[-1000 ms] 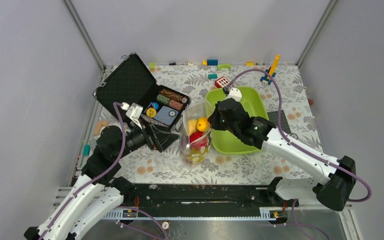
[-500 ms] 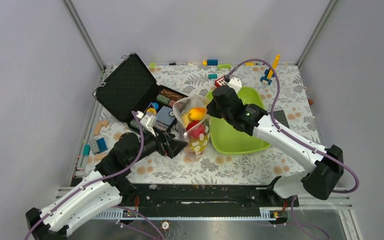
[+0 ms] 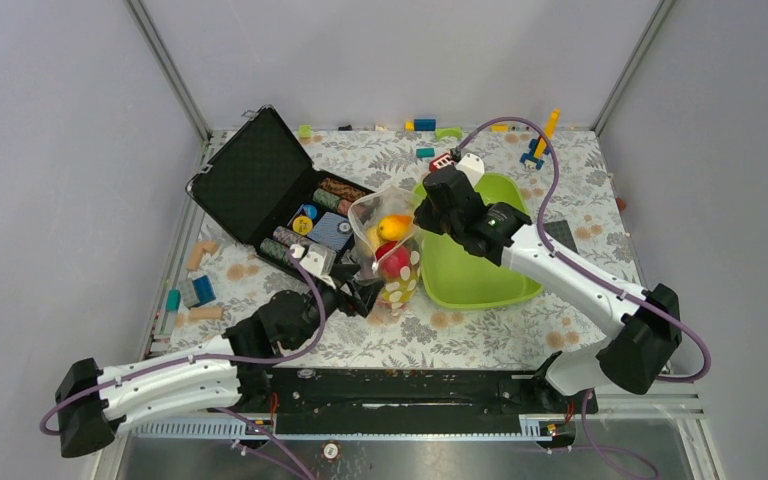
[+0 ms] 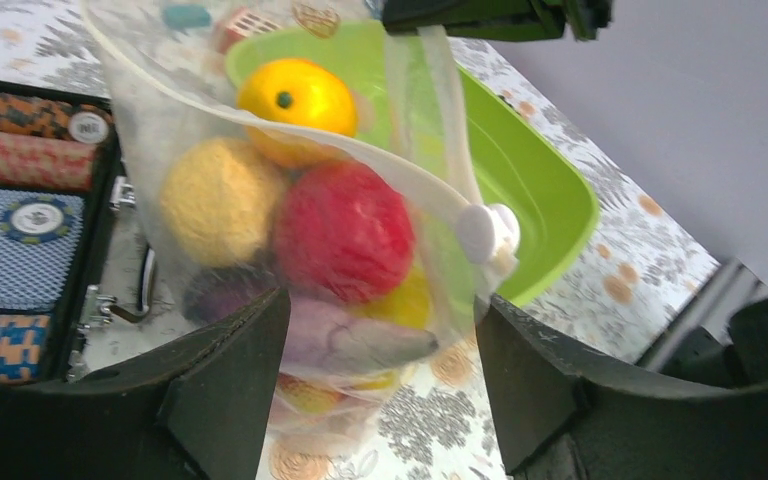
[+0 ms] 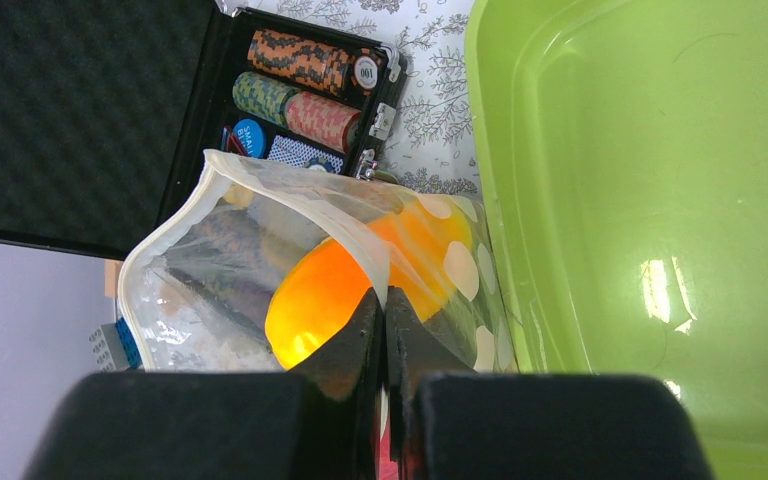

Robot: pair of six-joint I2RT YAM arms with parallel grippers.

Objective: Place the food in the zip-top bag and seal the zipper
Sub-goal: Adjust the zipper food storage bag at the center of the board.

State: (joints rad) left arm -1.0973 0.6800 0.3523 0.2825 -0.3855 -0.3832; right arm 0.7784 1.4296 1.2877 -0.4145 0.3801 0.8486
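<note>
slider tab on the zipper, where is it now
In the left wrist view, the slider tab sits on the right edge of the zip-top bag, just right of the red apple, with the lime-green tray behind it.

robot lab cell: plain grey panels (image 3: 50,180), aluminium frame posts (image 3: 167,70) around table (image 3: 480,335).

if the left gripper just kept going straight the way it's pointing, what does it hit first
The left gripper would meet the zip-top bag first: its lower body sits right ahead between the open jaws, purple eggplant and red apple just behind the plastic. The gap is hard to judge.
</note>
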